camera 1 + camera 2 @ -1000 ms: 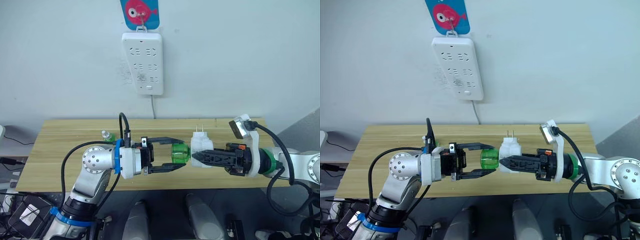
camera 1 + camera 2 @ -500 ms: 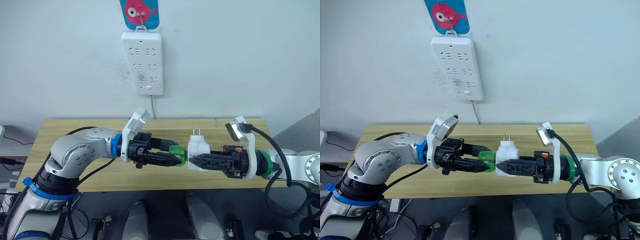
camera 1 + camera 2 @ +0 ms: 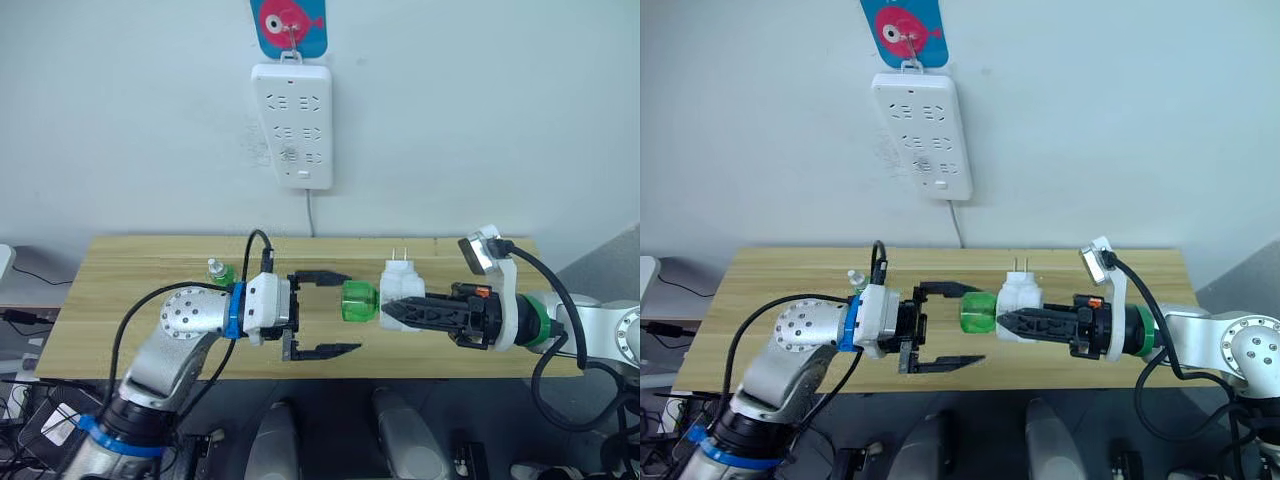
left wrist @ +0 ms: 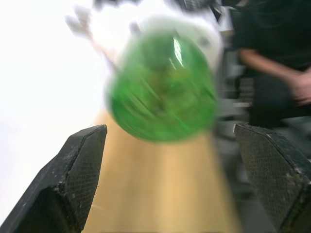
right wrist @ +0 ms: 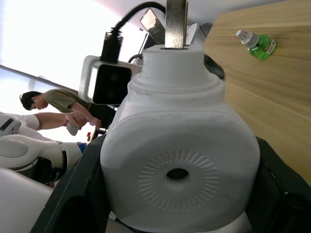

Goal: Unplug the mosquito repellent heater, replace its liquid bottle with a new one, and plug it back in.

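On the far left part of the wooden table (image 3: 120,300) stands one tiny translucent green bottle with a white cap (image 3: 217,271), upright. The left gripper (image 3: 325,312) hovers over the table's middle, its two black fingers spread wide apart and holding nothing. Just beyond its fingertips is a second green bottle (image 3: 358,301), round and translucent, its neck seated in the mosquito repellent heater (image 3: 402,292) and its base facing the left gripper; in the left wrist view it shows between the fingers without touching them. The heater is a small white rounded plastic unit with two metal prongs pointing level toward the wall, held above the table by the right gripper (image 3: 398,311), whose fingers are clamped on its body. One white power strip (image 3: 293,124) hangs on the wall above, with nothing plugged into it.
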`<move>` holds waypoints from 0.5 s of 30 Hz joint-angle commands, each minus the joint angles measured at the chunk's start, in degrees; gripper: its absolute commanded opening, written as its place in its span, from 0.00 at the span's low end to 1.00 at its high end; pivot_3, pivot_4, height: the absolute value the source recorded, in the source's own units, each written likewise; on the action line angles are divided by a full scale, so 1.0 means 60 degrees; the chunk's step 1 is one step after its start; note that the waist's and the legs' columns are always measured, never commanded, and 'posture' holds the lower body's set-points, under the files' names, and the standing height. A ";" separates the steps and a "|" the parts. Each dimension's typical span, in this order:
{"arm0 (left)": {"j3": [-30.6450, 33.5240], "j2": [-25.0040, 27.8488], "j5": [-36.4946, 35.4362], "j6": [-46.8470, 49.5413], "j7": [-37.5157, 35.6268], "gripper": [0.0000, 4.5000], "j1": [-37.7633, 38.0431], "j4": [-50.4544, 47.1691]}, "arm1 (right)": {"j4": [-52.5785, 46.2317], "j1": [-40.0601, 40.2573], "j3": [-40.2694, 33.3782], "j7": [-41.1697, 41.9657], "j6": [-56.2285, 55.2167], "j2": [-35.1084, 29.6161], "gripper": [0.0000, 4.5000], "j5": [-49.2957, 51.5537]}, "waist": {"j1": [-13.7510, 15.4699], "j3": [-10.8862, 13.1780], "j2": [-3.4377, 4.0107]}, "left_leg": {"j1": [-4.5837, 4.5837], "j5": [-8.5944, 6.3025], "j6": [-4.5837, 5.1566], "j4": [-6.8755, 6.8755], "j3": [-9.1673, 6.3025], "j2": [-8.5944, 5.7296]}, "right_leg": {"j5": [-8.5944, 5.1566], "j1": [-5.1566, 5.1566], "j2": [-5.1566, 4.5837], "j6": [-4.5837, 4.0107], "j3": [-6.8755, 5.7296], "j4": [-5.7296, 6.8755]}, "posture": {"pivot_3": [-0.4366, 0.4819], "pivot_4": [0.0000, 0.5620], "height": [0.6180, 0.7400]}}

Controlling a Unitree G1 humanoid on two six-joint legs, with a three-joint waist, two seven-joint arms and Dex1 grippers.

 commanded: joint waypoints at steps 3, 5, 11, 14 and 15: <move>-0.0100 -0.0151 0.0157 -0.1755 -0.0312 0.99 0.0044 -0.0096 | -0.0158 -0.0099 -0.0196 0.0097 -0.0075 -0.0001 0.68 0.0270 | -0.0035 0.0000 0.0001 | 0.0001 0.0000 0.0000 -0.0004 0.0001 0.0000 | 0.0000 -0.0001 0.0000 0.0000 0.0000 0.0001 | 0.22 0.50 1.00; -0.0255 -0.0112 0.0180 -0.1948 -0.0462 0.92 -0.0070 -0.0013 | -0.0167 -0.0113 -0.0192 0.0082 -0.0087 0.0017 0.68 0.0271 | -0.0052 0.0000 0.0001 | 0.0001 0.0000 0.0001 -0.0006 -0.0002 0.0001 | 0.0000 -0.0001 0.0001 0.0000 -0.0002 0.0003 | 0.22 0.50 1.00; -0.0303 0.0043 0.0279 -0.1859 -0.0417 0.59 -0.0227 0.0286 | -0.0211 -0.0140 -0.0202 0.0055 -0.0118 0.0066 0.68 0.0271 | -0.0063 0.0000 0.0001 | 0.0001 0.0000 0.0000 -0.0001 -0.0002 0.0001 | -0.0001 0.0000 0.0003 0.0004 -0.0002 0.0004 | 0.22 0.50 1.00; -0.0276 0.0034 0.0298 -0.1694 -0.0273 0.50 -0.0435 0.0428 | -0.0224 -0.0147 -0.0199 0.0050 -0.0124 0.0094 0.68 0.0271 | -0.0063 0.0000 0.0000 | 0.0001 0.0000 0.0001 -0.0002 -0.0003 0.0001 | -0.0002 -0.0001 0.0003 0.0005 -0.0003 0.0004 | 0.22 0.50 1.00; -0.0286 0.0024 0.0269 -0.1579 -0.0244 0.50 -0.0505 0.0417 | -0.0225 -0.0152 -0.0197 0.0056 -0.0128 0.0104 0.68 0.0271 | -0.0064 0.0000 0.0000 | 0.0001 0.0000 0.0001 -0.0002 -0.0003 0.0001 | -0.0002 -0.0001 0.0003 0.0004 -0.0003 0.0004 | 0.22 0.50 1.00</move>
